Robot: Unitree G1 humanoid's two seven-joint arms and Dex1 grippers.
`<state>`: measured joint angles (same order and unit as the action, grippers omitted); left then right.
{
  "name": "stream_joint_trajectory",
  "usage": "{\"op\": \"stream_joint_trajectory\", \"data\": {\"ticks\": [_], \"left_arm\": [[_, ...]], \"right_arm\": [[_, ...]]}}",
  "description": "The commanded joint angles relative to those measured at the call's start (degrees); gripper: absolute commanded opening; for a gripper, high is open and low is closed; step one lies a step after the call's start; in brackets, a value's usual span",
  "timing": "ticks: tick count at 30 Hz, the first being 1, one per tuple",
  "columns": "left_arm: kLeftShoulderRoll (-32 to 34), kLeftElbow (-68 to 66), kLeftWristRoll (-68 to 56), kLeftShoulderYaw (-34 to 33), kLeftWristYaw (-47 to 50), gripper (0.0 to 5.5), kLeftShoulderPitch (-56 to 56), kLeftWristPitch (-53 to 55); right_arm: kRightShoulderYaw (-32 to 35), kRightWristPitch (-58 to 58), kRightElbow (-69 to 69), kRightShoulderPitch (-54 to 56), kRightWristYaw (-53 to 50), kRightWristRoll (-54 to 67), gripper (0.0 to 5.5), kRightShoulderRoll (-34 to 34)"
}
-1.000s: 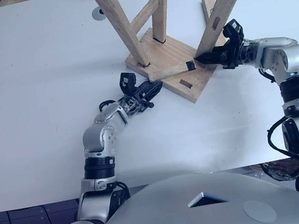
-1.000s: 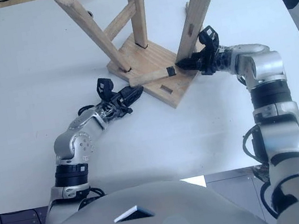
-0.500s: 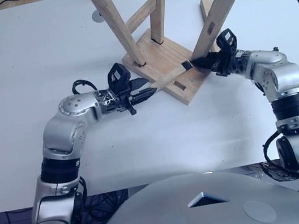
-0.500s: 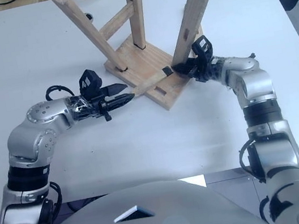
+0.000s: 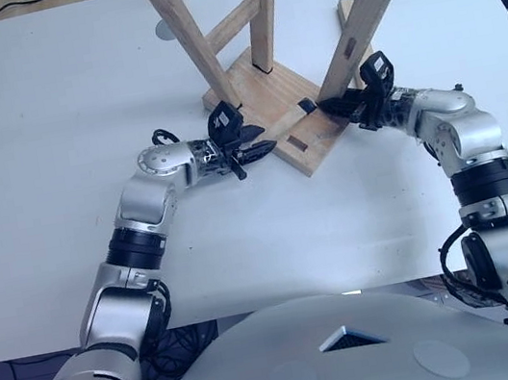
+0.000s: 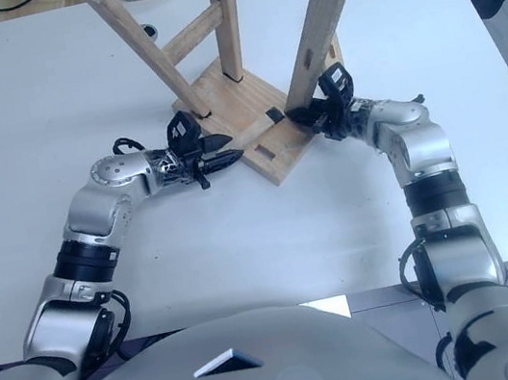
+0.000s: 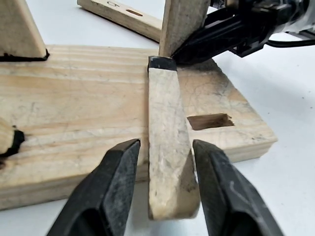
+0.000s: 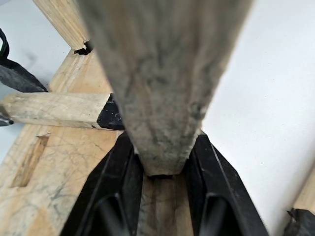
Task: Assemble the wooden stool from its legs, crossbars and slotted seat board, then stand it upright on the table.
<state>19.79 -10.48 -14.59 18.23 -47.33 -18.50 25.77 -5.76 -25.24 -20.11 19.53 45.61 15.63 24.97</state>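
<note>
The slotted seat board (image 5: 288, 87) lies flat on the white table with three legs standing up from it. A crossbar (image 5: 231, 23) joins the left leg (image 5: 189, 35) and the middle leg (image 5: 262, 13). A loose crossbar (image 7: 167, 123) with a black tip rests across the board beside an empty slot (image 7: 209, 120). My left gripper (image 5: 262, 148) is at the board's near edge, open around that crossbar's near end. My right gripper (image 5: 338, 109) is shut on the foot of the right leg (image 5: 363, 25), where it meets the board; its fingers (image 8: 118, 187) flank the wood.
Another wooden piece with slots (image 5: 352, 17) lies on the table behind the right leg. A small grey disc (image 5: 167, 29) sits behind the left leg. The white tabletop is open to the left and in front of the board.
My left gripper moved in around the loose crossbar's end. The crossbar has turned on the board. My right gripper kept its hold on the leg.
</note>
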Motion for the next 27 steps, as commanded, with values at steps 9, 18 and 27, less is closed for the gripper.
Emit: {"op": "stream_joint_trajectory", "data": {"ticks": [9, 18, 27], "left_arm": [[-0.6, -1.6, 2.4, 1.0, 1.6, 1.26, 2.3, 2.3], [-6.7, 13.8, -19.6, -14.2, 4.1, 1.26, 3.3, 18.0], [-15.4, 15.4, -66.1, -35.3, 36.3, 1.26, 2.4, 48.6]], "right_arm": [[-3.1, -0.7, -3.6, -0.6, -1.5, -3.4, 1.01, -1.1], [-6.5, -1.1, 2.1, -3.0, -0.7, -4.3, 1.01, -0.3], [-6.4, 1.9, 2.2, -5.2, -6.1, -5.5, 1.01, -2.5]]}}
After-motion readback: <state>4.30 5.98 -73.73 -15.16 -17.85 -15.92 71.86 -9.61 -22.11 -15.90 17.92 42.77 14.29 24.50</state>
